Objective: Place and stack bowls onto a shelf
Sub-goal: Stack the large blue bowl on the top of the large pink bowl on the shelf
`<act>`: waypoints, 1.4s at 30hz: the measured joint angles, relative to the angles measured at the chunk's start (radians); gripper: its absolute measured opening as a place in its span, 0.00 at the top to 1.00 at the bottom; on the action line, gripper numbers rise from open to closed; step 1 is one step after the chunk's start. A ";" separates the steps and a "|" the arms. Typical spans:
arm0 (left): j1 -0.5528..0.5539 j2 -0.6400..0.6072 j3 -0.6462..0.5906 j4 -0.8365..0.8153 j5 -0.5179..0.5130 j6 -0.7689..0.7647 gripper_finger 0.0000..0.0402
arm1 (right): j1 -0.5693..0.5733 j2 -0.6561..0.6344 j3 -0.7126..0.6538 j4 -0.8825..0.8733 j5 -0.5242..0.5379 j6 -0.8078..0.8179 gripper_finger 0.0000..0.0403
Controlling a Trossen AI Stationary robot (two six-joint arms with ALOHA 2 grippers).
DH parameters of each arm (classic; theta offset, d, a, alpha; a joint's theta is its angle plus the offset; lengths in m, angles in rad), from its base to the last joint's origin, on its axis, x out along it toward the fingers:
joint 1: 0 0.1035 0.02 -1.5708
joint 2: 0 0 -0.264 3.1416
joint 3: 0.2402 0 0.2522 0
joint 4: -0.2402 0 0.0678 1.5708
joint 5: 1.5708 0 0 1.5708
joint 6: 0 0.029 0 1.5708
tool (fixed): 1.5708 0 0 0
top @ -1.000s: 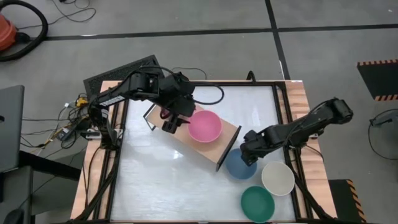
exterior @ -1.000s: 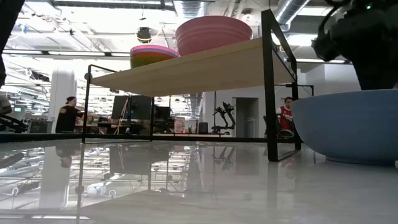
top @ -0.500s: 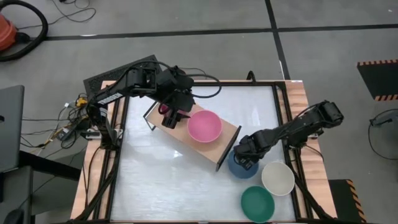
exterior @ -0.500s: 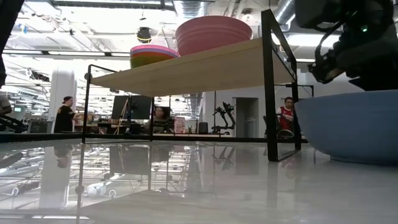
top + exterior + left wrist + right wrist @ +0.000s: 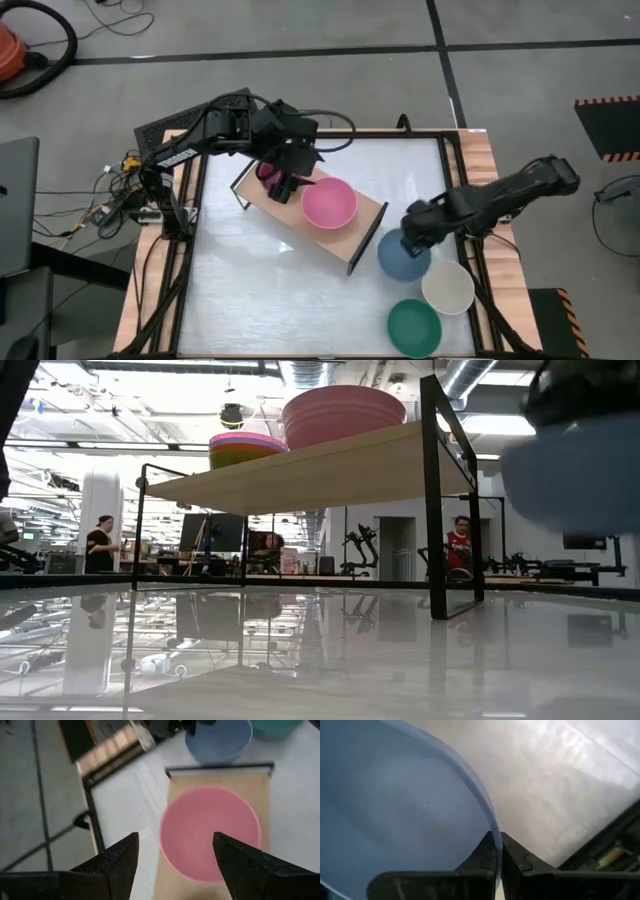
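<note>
The grey-blue bowl [image 5: 402, 258] hangs above the table right of the shelf [image 5: 357, 240], with my right gripper [image 5: 414, 238] shut on it; in the low view it is a blurred shape [image 5: 580, 470] clear of the tabletop. On the shelf's board [image 5: 330, 465] sits the large pink bowl [image 5: 329, 203] by its base. A stack of small bowls [image 5: 245, 448] stands at the board's far-left end. My left gripper [image 5: 285, 185] hovers open above that end, and its wrist view shows the pink bowl [image 5: 210, 832] beyond the fingers. My right gripper pinches the grey-blue bowl's rim [image 5: 491, 825] on its far-right side, one finger [image 5: 482, 855] inside the bowl and the other [image 5: 517, 857] outside. The fingers point nearly straight down, the arm reaching in from the table's right. The bowl hangs lifted clear of the table, opening up.
A cream-white bowl [image 5: 447, 286] and a dark green bowl [image 5: 414, 327] stand on the table near its right front corner, close below the lifted bowl. The shelf lies slantwise across the table's middle. People move in the room behind [image 5: 458, 545].
My right gripper has come down onto the grey-blue bowl's rim, shut on it and lifted it off the table, carrying it a little toward the right edge. My left gripper has drawn back slightly toward the far edge above the shelf's end, staying open.
</note>
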State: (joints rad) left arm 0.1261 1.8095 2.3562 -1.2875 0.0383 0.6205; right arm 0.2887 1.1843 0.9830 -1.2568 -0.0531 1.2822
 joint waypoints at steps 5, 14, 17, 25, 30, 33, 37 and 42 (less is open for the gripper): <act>0.000 0.000 0.000 0.149 -0.006 -0.078 0.41 | -0.023 -0.122 0.125 -0.157 0.150 0.059 0.94; -0.006 0.005 0.000 0.273 0.037 0.228 0.41 | -0.147 -0.224 0.383 -0.199 0.188 -0.128 0.94; -0.021 0.022 0.000 0.277 0.026 0.418 0.41 | -0.204 -0.221 0.469 -0.168 0.093 -0.228 0.94; -0.065 0.027 -0.053 0.411 -0.016 0.616 0.41 | -0.337 -0.079 0.634 -0.195 -0.022 -0.401 0.94; -0.083 0.024 -0.051 0.431 -0.013 0.617 0.41 | -0.386 0.067 0.683 -0.263 -0.100 -0.533 0.94; -0.092 0.025 -0.052 0.369 -0.012 0.617 0.41 | -0.425 0.149 0.739 -0.275 -0.177 -0.619 0.94; -0.096 0.024 -0.064 0.288 0.024 0.618 0.41 | -0.468 0.265 0.842 -0.307 -0.239 -0.723 0.94; -0.097 0.028 -0.098 0.271 0.029 0.613 0.41 | -0.493 0.375 0.978 -0.316 -0.283 -0.809 0.94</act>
State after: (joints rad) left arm 0.0296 1.8377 2.2583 -1.0162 0.0671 1.2338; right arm -0.2040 1.5590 1.9605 -1.5730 -0.3360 0.4736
